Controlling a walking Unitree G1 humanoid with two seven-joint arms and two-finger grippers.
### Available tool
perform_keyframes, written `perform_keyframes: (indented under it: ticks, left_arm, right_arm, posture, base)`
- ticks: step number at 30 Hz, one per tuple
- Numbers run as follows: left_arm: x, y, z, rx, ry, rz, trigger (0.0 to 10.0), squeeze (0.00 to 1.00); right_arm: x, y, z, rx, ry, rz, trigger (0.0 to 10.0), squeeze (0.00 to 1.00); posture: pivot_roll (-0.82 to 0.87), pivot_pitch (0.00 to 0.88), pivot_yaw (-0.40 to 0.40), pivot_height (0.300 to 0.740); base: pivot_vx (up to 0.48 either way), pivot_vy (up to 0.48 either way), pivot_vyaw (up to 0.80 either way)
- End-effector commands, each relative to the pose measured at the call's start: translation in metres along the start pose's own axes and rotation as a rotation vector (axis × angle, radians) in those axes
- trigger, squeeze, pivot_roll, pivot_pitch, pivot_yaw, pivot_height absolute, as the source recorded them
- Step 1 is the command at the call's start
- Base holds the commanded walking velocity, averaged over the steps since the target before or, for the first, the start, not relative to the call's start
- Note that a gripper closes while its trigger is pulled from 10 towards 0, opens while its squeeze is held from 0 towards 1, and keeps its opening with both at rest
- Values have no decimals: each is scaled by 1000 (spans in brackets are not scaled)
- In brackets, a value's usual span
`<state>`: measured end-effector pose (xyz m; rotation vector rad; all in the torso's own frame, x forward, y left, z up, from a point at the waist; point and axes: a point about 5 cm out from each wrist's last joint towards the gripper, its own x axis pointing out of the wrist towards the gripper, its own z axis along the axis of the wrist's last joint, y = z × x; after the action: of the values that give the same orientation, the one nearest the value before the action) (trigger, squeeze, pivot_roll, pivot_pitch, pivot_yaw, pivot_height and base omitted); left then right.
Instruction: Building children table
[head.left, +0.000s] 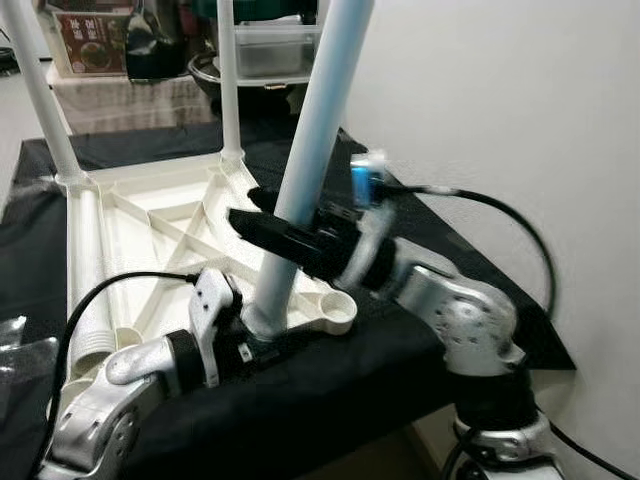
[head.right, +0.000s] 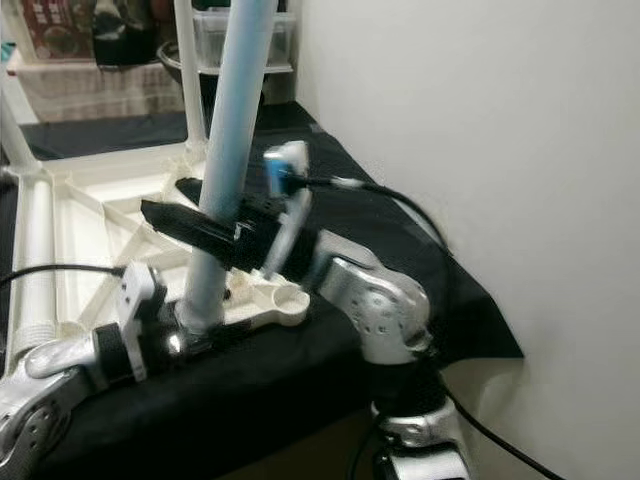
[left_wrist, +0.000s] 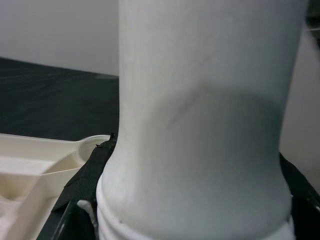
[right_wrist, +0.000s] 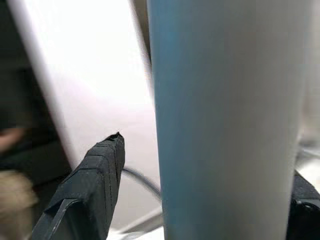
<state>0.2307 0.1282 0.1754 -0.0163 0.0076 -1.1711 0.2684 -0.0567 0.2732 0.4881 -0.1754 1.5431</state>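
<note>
Nearest the robot, the left gripper (head.left: 250, 345) sits at the foot of a pale blue-white table leg (head.left: 310, 150), its black fingers (left_wrist: 82, 177) set on either side of the flared base; they look closed on it, though the leg blocks most of the contact. That leg is held up beside the near right corner socket of the upturned cream table top (head.left: 150, 215), leaning slightly to the robot's right as it rises. The table top lies with its ribbed underside up on a black cloth (head.left: 400, 370) covering the work surface.

A little higher on the same leg, the right gripper (head.left: 275, 228) reaches in from the right, one long black finger (right_wrist: 95, 175) on each side of the tube, holding it. A black cable (head.left: 500, 215) loops from this arm's wrist camera.

Further back, two more white legs stand upright in the far corners of the table top: the far left leg (head.left: 45, 100) and the far right leg (head.left: 229, 80). A plain white wall (head.left: 520, 100) runs along the robot's right. Beyond the cloth sit a clear storage bin (head.left: 270, 45) and a printed box (head.left: 90, 40), both blurred.
</note>
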Motion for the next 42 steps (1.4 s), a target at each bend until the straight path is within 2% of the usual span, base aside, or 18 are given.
perform_keyframes:
  ticks: [1,2,3,4,5,6,7,13,14,18,19,26,35,36,39,40,41,42]
  left_arm:
    - [5,-16,-6,-42,47,-117,10000,0]
    - [5,-16,-6,-42,47,-117,10000,0]
    - [3,-25,-5,-49,62,-180,10000,0]
    - [3,-25,-5,-49,62,-180,10000,0]
    - [2,-34,-2,-61,66,-241,10000,0]
    - [2,-34,-2,-61,66,-241,10000,0]
    - [1,-40,1,-75,64,-285,10000,0]
    - [-3,-47,5,-102,74,-351,10000,0]
    - [-6,-48,3,-107,102,-372,10000,0]
    - [-14,-48,0,-103,165,-410,10000,0]
    - [-21,-44,0,-96,210,-415,10000,0]
    - [-30,-44,-3,-120,263,-423,10000,0]
    - [-32,-41,-7,-116,270,-421,10000,0]
    - [-31,-36,-8,-99,255,-374,10000,0]
    - [-31,-36,-8,-99,255,-374,10000,0]
    - [-31,-31,-8,-88,243,-339,10000,0]
    - [-28,-20,-7,-65,201,-241,10000,1000]
    - [-27,-9,-1,-41,132,-144,10000,1000]
  right_arm:
    - [5,17,-1,7,3,187,10000,0]
    - [5,17,-1,7,3,187,10000,0]
    - [3,21,-4,25,20,243,10000,0]
    - [3,21,-4,25,20,243,10000,0]
    - [0,19,-8,55,26,265,10000,0]
    - [0,19,-8,55,26,265,10000,0]
    - [-1,20,-11,89,25,293,10000,0]
    - [-1,21,-16,130,24,335,10000,0]
    - [-1,22,-18,142,34,355,8353,0]
    - [-3,23,-23,161,70,380,7608,0]
    - [-8,22,-28,173,106,393,0,0]
    - [-18,25,-25,177,125,442,0,0]
    - [-18,31,-24,193,107,483,0,0]
    - [-19,30,-25,191,106,472,0,0]
    - [-19,30,-25,191,106,472,0,0]
    - [-19,29,-25,189,105,463,0,0]
    - [-20,24,-24,167,96,428,0,0]
    - [-21,19,-20,143,76,389,0,0]
  posture:
    - [21,0,-86,740]
    - [21,0,-86,740]
    - [24,0,-87,740]
    - [24,0,-87,740]
    - [30,0,-90,740]
    - [30,0,-90,740]
    - [35,0,-94,740]
    - [33,0,-103,740]
    - [34,0,-105,740]
    - [34,0,-103,740]
    - [30,0,-103,740]
    - [23,0,-99,740]
    - [20,0,-97,740]
    - [20,0,-96,740]
    - [20,0,-96,740]
    - [20,0,-96,740]
    - [21,0,-91,740]
    - [20,0,-87,740]
  base:
    - [0,0,0]
    - [0,0,0]
    - [0,0,0]
    - [0,0,0]
    - [0,0,0]
    - [0,0,0]
    - [0,0,0]
    - [0,0,0]
    - [0,0,0]
    - [0,0,0]
    - [0,0,0]
    - [0,0,0]
    - [0,0,0]
    - [0,0,0]
    - [0,0,0]
    - [0,0,0]
    - [0,0,0]
    - [0,0,0]
